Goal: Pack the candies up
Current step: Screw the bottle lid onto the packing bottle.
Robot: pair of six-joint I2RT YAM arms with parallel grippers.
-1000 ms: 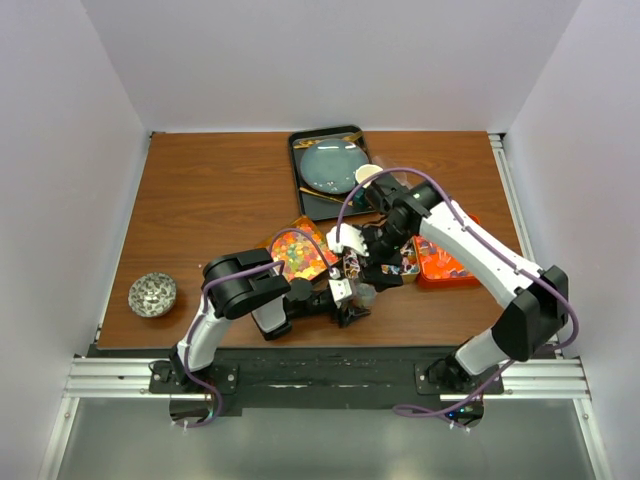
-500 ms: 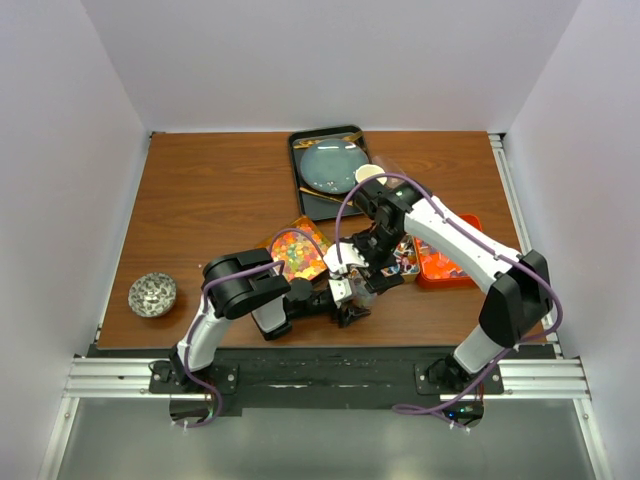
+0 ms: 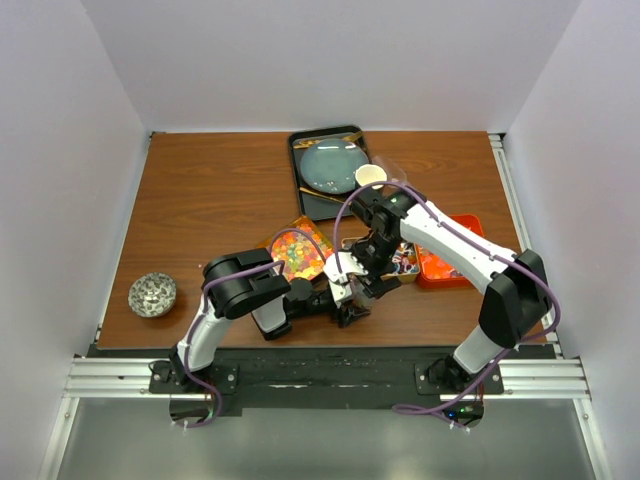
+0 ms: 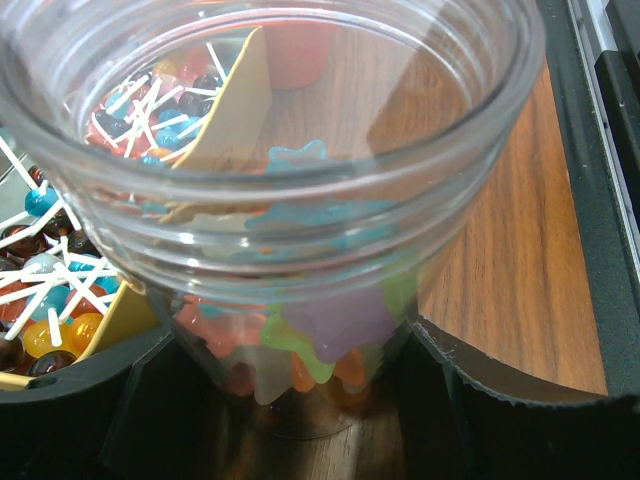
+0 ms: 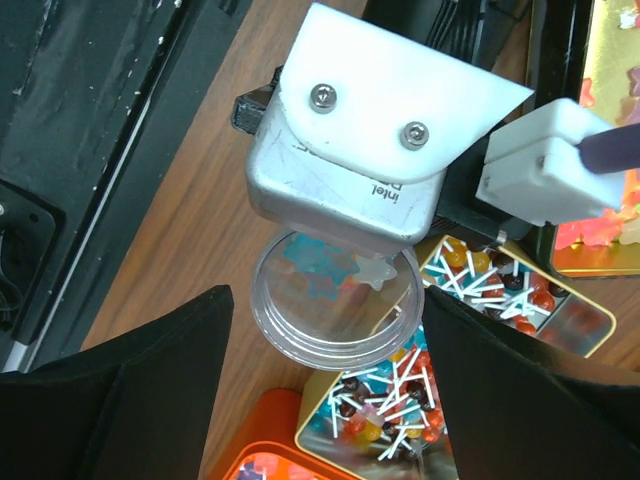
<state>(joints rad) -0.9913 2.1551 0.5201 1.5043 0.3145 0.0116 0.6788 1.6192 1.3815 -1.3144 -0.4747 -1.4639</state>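
A clear jar (image 4: 300, 230) stands on the table, and my left gripper (image 4: 300, 410) is shut on its base, one black finger on each side. Pastel star-shaped candies (image 4: 340, 320) lie in its bottom. In the right wrist view I look straight down into the jar (image 5: 335, 310), with star candies (image 5: 325, 270) inside it. My right gripper (image 5: 328, 300) hangs over the jar mouth, open and empty. In the top view the right gripper (image 3: 368, 276) sits just above the left gripper (image 3: 350, 300).
A gold tin of lollipops (image 5: 400, 400) touches the jar, with an orange tin (image 3: 445, 262) beyond it. A tin of orange-red jelly beads (image 3: 295, 252) lies to the left. A black tray (image 3: 345, 133) with a plate stands at the back. A patterned bowl (image 3: 152, 294) lies far left.
My right gripper has moved from over the tins toward the near left and now hangs over the jar. The left arm and jar have not moved.
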